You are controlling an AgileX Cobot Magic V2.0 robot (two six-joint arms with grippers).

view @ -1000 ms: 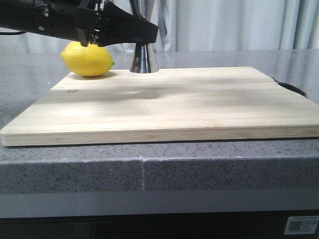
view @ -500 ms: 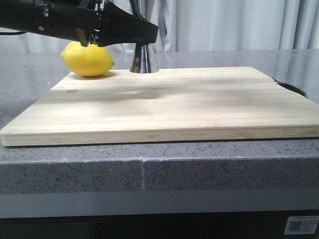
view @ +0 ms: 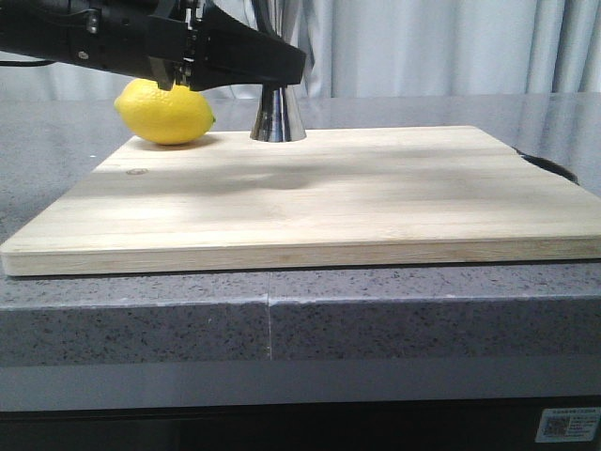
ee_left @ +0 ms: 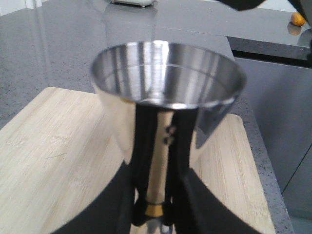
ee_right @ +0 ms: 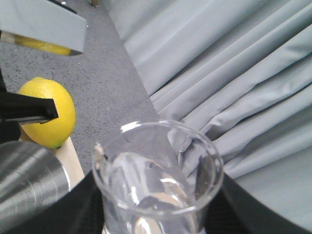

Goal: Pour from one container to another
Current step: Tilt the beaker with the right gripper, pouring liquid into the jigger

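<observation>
The steel jigger is held in the air above the wooden cutting board. My left gripper reaches in from the left and is shut on its narrow waist. In the left wrist view the jigger's open upper cup fills the frame, and black fingers flank the stem down to the gold band. The right gripper is shut on the clear glass beaker, held up just beside the jigger's rim. Neither the beaker nor the right gripper shows in the front view.
A yellow lemon lies at the board's far left corner, just left of the jigger and under my left arm. Grey curtains hang behind the grey stone counter. A dark object sits past the board's right corner.
The left gripper and the jigger in it have shifted slightly to the right. The lemon and the board have stayed put.
</observation>
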